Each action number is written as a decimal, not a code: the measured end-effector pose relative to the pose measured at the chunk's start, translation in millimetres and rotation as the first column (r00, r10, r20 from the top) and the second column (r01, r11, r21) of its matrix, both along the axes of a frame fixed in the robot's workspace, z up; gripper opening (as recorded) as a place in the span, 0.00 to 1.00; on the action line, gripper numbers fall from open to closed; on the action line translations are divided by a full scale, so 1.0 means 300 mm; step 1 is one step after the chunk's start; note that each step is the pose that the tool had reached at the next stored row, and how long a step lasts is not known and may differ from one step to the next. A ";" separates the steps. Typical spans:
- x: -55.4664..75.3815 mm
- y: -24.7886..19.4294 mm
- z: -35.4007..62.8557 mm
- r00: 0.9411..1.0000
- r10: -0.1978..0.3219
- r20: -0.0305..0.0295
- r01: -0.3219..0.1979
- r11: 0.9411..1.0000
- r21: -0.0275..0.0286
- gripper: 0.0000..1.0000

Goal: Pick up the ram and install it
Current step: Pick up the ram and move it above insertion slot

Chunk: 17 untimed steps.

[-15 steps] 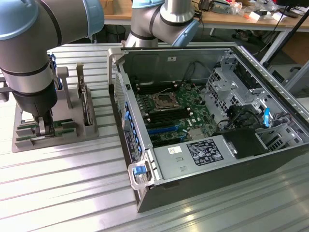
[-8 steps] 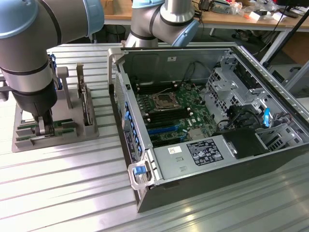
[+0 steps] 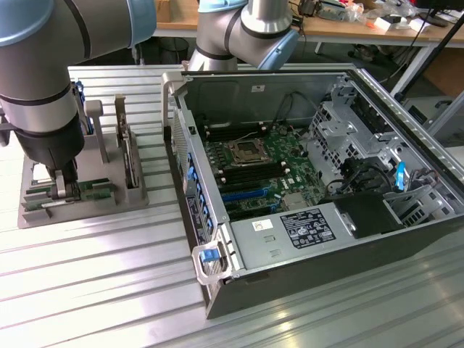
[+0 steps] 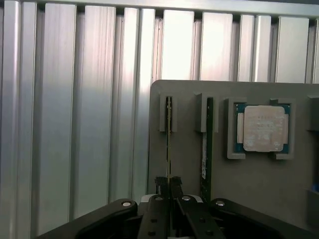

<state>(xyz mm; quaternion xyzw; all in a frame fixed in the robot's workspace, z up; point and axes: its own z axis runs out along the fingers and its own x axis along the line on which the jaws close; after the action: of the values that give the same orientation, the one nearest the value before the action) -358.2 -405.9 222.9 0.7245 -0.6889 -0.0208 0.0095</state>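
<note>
Clamping gripper on ram

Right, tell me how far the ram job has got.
Done: the tool is down at the gray holder and shut on the ram. In hand: the pick-up. The ram stands on edge in its holder slot, not yet lifted. Left: lifting it out and seating it in the open computer, on the exterior view's right.
</note>
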 end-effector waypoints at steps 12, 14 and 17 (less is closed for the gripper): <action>0.000 0.000 0.041 1.000 0.000 0.000 0.000 1.000 0.000 0.13; 0.000 0.000 0.047 1.000 0.000 0.000 0.000 1.000 0.000 0.13; 0.000 0.000 0.054 1.000 0.000 0.000 0.000 1.000 0.000 0.13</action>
<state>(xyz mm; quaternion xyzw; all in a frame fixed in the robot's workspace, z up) -358.2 -405.9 239.3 0.7245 -0.6889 -0.0208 0.0095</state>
